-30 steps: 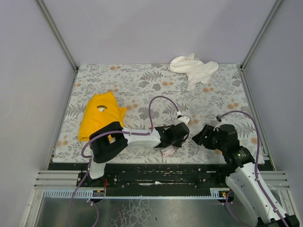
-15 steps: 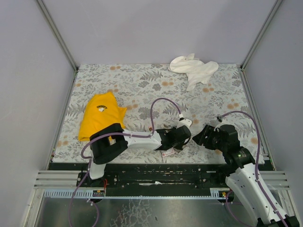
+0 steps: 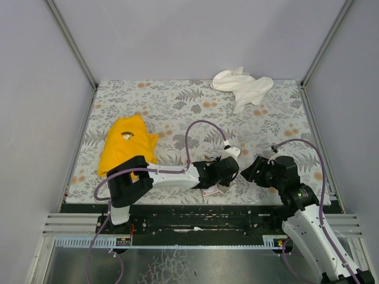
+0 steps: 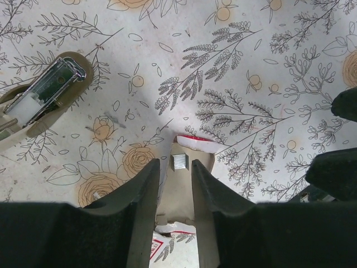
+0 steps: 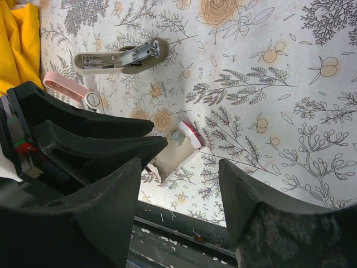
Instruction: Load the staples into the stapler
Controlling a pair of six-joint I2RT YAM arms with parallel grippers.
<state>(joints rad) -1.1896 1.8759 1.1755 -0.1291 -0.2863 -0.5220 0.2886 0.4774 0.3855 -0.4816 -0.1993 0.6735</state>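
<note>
The staples' box lies near the table's front edge as a grey-brown tray (image 4: pixel 177 190) with a dark-red end (image 4: pixel 192 142). A short silvery strip of staples (image 4: pixel 179 161) lies in it. My left gripper (image 4: pixel 175 165) hangs low over the tray, its jaws a narrow gap apart with nothing between them and the strip just past the tips. The right wrist view shows the same tray (image 5: pixel 174 155). There the pink stapler (image 5: pixel 66 87) lies partly hidden behind the left arm. My right gripper (image 5: pixel 179 167) hovers open beside the left one (image 3: pixel 220 176), holding nothing.
A beige block with a silvery channel (image 4: pixel 47 96) lies left of the tray and shows in the right wrist view (image 5: pixel 117 57). A yellow cloth (image 3: pixel 124 145) lies at the left and a white cloth (image 3: pixel 243 87) at the back. The black front rail (image 3: pixel 195 208) runs just in front of the tray.
My left gripper shifted a little right over the tray, closed, then parted its jaws slightly. The right arm has stayed still.
</note>
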